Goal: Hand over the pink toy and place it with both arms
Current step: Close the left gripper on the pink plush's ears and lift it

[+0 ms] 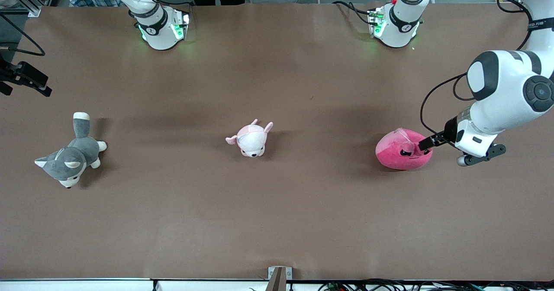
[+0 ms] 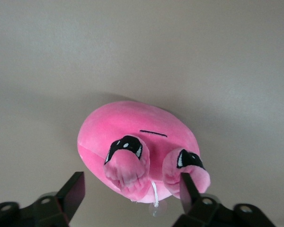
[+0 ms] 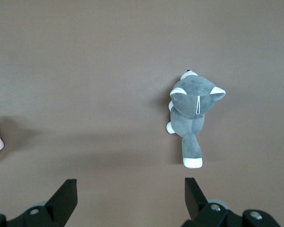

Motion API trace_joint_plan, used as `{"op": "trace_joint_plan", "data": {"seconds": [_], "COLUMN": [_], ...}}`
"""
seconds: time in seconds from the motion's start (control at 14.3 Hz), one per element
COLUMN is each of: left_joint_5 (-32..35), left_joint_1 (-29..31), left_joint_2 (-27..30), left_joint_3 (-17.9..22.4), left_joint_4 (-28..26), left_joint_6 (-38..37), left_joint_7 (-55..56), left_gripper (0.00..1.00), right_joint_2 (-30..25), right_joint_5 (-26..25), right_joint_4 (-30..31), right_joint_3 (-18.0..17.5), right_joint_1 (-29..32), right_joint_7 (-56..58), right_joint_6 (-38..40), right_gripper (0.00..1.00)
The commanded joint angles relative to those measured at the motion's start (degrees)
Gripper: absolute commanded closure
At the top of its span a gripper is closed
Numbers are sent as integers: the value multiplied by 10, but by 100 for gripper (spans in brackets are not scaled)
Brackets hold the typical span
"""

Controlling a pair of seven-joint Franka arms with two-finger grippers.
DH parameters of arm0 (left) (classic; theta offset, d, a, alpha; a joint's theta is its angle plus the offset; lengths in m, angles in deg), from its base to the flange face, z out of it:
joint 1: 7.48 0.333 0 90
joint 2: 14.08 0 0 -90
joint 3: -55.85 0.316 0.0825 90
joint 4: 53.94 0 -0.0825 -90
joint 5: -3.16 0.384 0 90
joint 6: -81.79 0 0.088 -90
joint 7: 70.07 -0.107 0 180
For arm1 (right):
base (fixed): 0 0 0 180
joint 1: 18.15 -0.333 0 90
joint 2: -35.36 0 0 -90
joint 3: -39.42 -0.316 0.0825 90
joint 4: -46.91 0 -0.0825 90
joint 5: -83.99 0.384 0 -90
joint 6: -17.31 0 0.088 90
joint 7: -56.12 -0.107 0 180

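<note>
Left tool (image 2: pixel 128 191) spread above pink toy (image 1: pixel 400 150) | right tool (image 3: pixel 128 198) spread, waiting

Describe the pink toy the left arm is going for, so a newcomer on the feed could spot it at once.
On the brown table, three plush toys lie in a row; look toward the left arm's end, where the left gripper is above the pink toy, fingers open. It is a hot-pink dome with angry black eyes, unlike the pale pink-and-white plush mid-table or the grey husky.

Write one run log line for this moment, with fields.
phase: reach | left gripper: open, above pink toy on table | right gripper: open, waiting above husky plush | handover: not begun
</note>
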Motion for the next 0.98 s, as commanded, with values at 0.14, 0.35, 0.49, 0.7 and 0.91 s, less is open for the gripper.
{"op": "trace_joint_plan", "data": {"seconds": [0.14, 0.35, 0.49, 0.7, 0.91], "left_joint_5": [-9, -9, -8, -9, -9], "left_joint_1": [3, 0, -1, -4, -5], "left_joint_2": [17, 10, -1, -9, -6], "left_joint_3": [-2, -2, -2, -2, -3], "left_joint_4": [-29, -29, -28, -28, -28], "left_joint_6": [17, 25, 37, 54, 55], "left_joint_7": [5, 5, 5, 5, 6], "left_gripper": [35, 51, 54, 73, 97], "right_joint_2": [-8, -7, -6, -6, -6], "right_joint_5": [1, 1, 1, 12, 16], "right_joint_4": [-11, -8, -5, -6, -7], "right_joint_3": [3, 3, 3, 3, 3], "right_joint_1": [-4, -3, -3, -5, -4], "right_joint_7": [0, 1, 1, 1, 6], "right_joint_6": [3, 17, 24, 31, 28], "right_gripper": [0, 0, 0, 0, 0]}}
